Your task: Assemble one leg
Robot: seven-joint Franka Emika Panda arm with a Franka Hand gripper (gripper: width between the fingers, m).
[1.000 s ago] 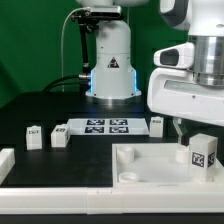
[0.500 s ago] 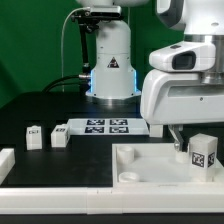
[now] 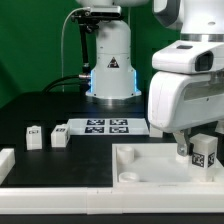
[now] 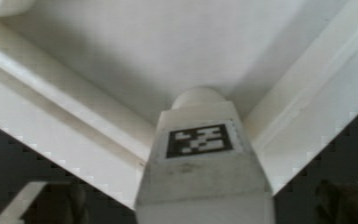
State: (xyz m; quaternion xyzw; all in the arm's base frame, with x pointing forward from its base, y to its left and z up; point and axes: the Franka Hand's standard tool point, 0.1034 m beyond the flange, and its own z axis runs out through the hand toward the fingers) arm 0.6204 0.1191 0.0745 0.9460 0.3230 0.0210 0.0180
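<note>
a white leg stands upright, long axis vertical, its black-and-white tag facing the camera, over the large white slab at the exterior view's right. the gripper sits around its upper part, but the claw is wide open, a grey finger showing below the arm's bulky white housing, so it is not clamped on the leg. in the wrist view the leg fills the centre, its lower end cut off. two more legs stand near the marker board.

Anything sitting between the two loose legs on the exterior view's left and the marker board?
Nothing. In the exterior view, the two loose legs stand on bare dark table, and the stretch to the marker board is bare; the nearer leg almost meets its edge.
</note>
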